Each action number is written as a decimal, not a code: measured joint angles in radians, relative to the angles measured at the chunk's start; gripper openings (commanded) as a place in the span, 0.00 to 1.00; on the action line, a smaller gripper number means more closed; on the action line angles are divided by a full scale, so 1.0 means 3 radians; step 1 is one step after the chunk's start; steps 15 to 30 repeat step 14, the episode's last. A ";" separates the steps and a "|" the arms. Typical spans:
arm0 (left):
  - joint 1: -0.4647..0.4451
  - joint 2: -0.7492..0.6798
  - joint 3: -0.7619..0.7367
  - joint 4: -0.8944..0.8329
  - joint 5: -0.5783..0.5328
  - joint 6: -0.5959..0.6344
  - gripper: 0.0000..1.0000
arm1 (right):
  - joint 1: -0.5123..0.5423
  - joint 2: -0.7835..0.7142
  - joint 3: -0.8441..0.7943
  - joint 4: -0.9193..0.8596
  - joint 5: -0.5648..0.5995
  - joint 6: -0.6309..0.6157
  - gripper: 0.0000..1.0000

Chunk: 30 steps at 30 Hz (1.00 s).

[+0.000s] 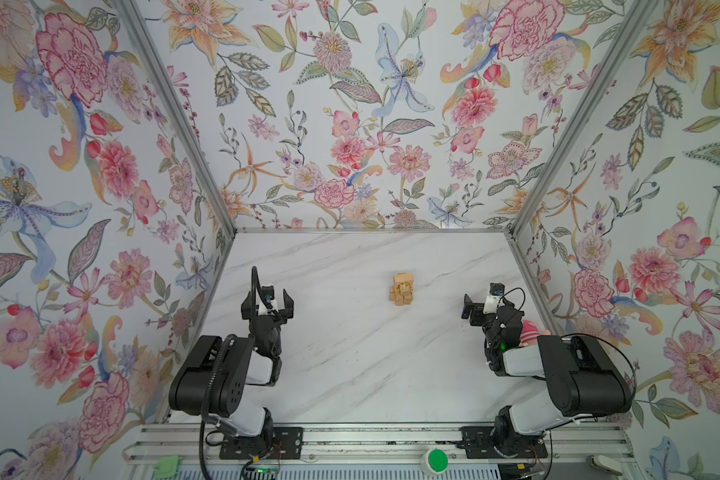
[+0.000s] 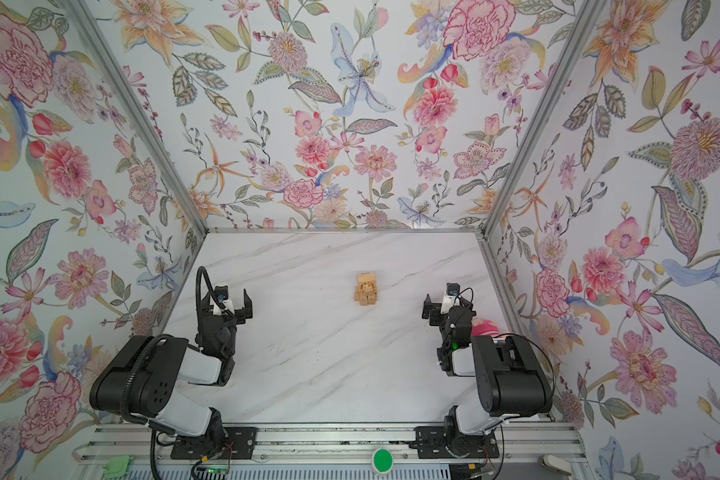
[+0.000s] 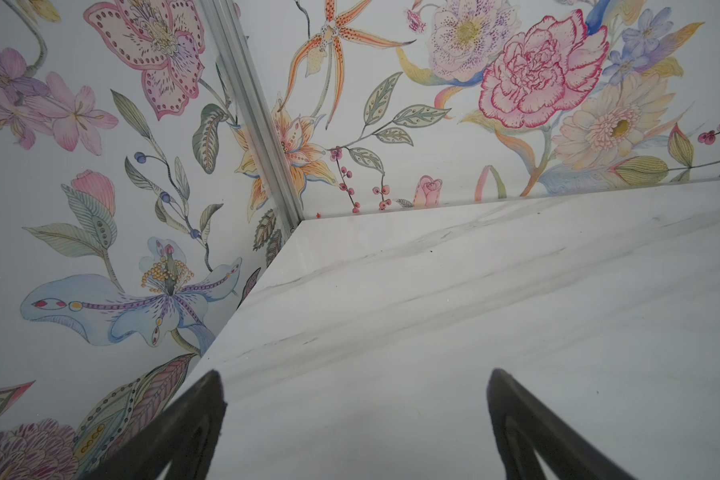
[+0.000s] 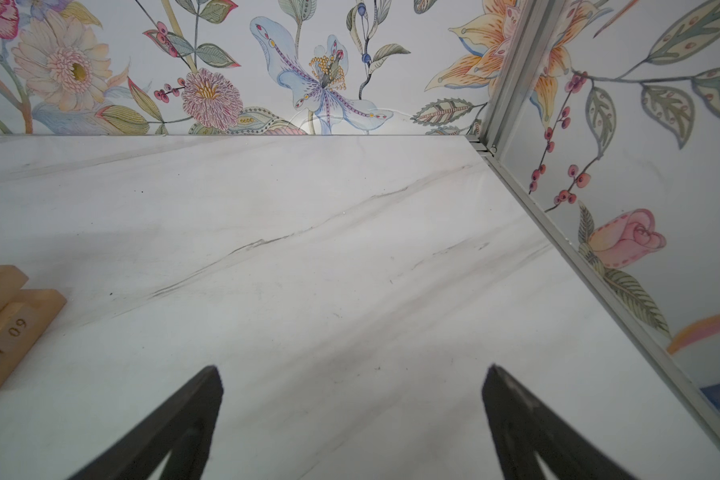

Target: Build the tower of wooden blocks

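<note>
The tower (image 1: 403,289) (image 2: 366,289) is a compact stack of light-tan wood blocks on the white marble table (image 1: 350,365), right of the middle. In the right wrist view only the ends of its wood blocks (image 4: 13,324) show at the picture's edge, one with printed digits. My left gripper (image 1: 267,305) (image 2: 225,307) (image 3: 355,372) hovers open over bare table, well to the left of the tower. To the tower's right, my right gripper (image 1: 481,307) (image 2: 443,309) (image 4: 352,368) is open too, with nothing between its fingers. Neither gripper touches the tower.
A pink striped plush doll (image 1: 531,330) (image 2: 485,326) peeks out behind the right arm near the right wall. Floral walls enclose the table on three sides. A green button (image 1: 437,459) sits on the front rail.
</note>
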<state>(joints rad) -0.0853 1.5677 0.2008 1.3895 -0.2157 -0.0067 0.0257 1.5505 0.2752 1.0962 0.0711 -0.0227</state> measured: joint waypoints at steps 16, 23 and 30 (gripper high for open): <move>0.0000 0.0000 0.0000 -0.0001 0.0000 -0.0001 0.99 | 0.0000 -0.0001 0.0032 -0.0022 0.0000 0.0001 0.99; 0.0000 0.0000 0.0000 -0.0001 0.0000 -0.0001 0.99 | 0.0000 -0.0001 0.0032 -0.0022 0.0000 0.0001 0.99; 0.0000 0.0000 0.0000 -0.0001 0.0000 -0.0001 0.99 | 0.0000 -0.0001 0.0032 -0.0022 0.0000 0.0001 0.99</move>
